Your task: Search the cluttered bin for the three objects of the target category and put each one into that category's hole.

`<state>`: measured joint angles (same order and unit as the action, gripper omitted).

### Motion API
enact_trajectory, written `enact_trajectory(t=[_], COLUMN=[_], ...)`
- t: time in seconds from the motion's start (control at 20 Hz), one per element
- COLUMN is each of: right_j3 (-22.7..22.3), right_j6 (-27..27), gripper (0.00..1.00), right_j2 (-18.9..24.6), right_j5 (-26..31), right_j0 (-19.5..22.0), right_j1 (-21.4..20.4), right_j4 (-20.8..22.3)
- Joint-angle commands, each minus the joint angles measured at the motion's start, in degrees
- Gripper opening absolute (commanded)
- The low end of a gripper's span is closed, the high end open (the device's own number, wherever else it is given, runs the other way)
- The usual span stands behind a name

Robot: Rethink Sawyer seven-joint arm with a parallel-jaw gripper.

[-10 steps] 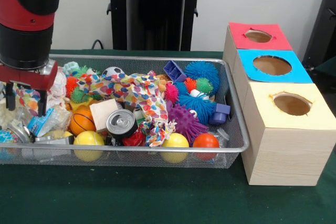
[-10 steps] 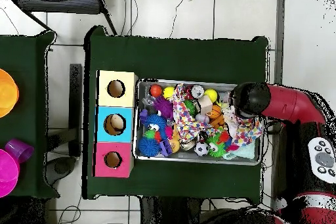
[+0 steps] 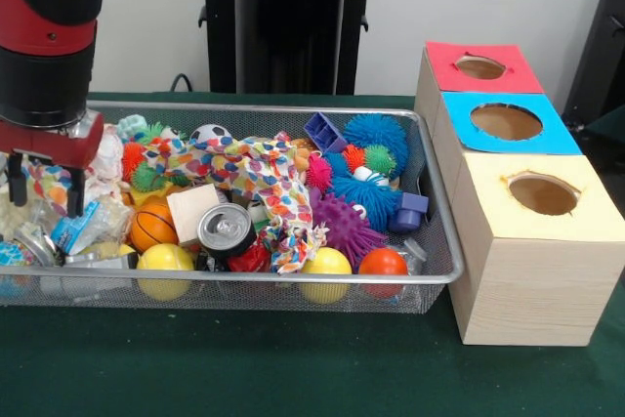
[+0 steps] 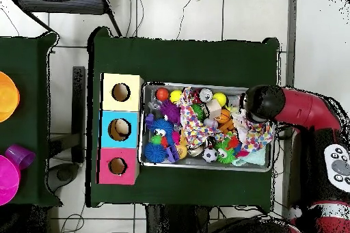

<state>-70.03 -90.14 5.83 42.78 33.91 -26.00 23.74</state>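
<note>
The bin [image 3: 293, 277] is a silver wire-mesh basket full of toys; it also shows in the overhead view [image 4: 205, 167]. The hole [image 3: 480, 67] is in the red top of the farthest wooden box, and shows in the overhead view [image 4: 117, 166] too. My gripper [image 3: 45, 194] hangs over the bin's left end in the front view, open and empty. Its fingers [image 3: 75, 194] stand just above crinkly wrappers and a patterned cloth. In the overhead view the red and black arm [image 4: 263, 104] hides the gripper.
The bin holds spiky balls [image 3: 377, 131], a soda can [image 3: 227, 229], an orange basketball [image 3: 152, 227], yellow balls [image 3: 165, 261], a soccer ball [image 3: 209, 133], a wooden block [image 3: 192, 210] and a dotted cloth [image 3: 256, 171]. Blue-topped [image 3: 506, 122] and yellow-topped [image 3: 542, 194] boxes stand next to the red one.
The arm has barely moved in the front view. The gripper stays open over the bin's left end. Nothing in the bin has moved.
</note>
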Motion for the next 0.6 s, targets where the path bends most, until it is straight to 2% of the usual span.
enact_trajectory(t=[0.05,0.5,0.6], right_j3=[-3.8,-3.7,-4.1], right_j6=[-1.4,-0.7,-0.6], gripper=[1.00,1.00,1.00], right_j2=[4.6,5.1,5.3], right_j5=[-0.1,4.1,3.3], right_j0=[1.4,0.9,1.3], right_j1=[3.0,0.7,0.8], right_j4=[-2.6,-5.9,-6.6])
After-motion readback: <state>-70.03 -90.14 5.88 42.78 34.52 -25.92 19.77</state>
